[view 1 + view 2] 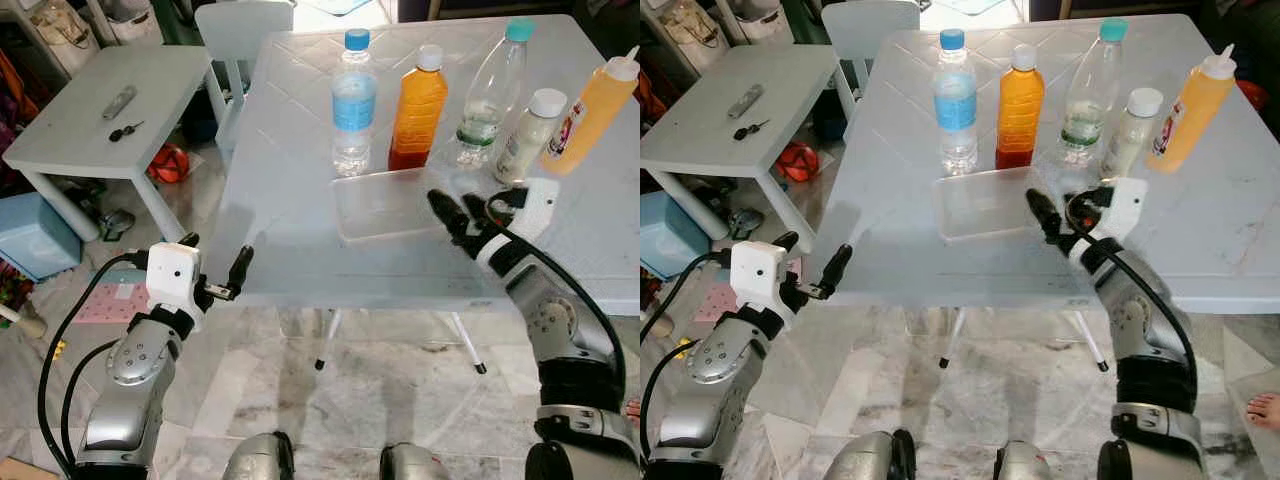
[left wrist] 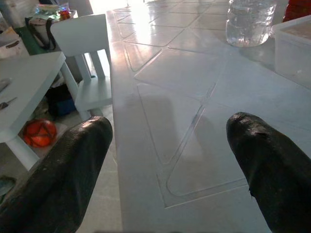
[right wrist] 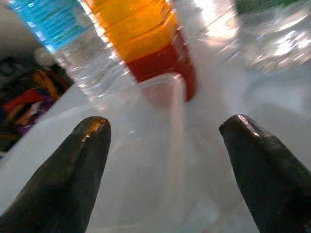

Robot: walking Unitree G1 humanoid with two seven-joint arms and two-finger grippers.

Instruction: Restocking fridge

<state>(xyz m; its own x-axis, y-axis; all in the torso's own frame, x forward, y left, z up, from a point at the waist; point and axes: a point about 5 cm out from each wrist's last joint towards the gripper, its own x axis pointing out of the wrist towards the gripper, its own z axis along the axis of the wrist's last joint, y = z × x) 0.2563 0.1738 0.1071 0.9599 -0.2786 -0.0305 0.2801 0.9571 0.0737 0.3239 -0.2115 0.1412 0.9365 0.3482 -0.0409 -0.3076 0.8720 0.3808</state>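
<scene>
The right end effector (image 1: pixel 452 218), fingers apart, is hovering just beside the clear rectangular plastic tub (image 1: pixel 385 203), nearer than the spread left end effector (image 1: pixel 215 262).

Table (image 1: pixel 300 180): white plastic, smooth, moulded diamond lines, faint sheen. Tray (image 1: pixel 385 205) — clear thin plastic, glossy. Water bottle (image 1: pixel 353 100): transparent ribbed plastic, blue paper-like label. Juice bottle (image 1: pixel 418 108) — glossy clear plastic. My right gripper (image 1: pixel 452 215): fingers (image 3: pixel 77 170) black, finely textured, slight shine. My arms: brushed silver metal, white plastic wrist housings.
</scene>
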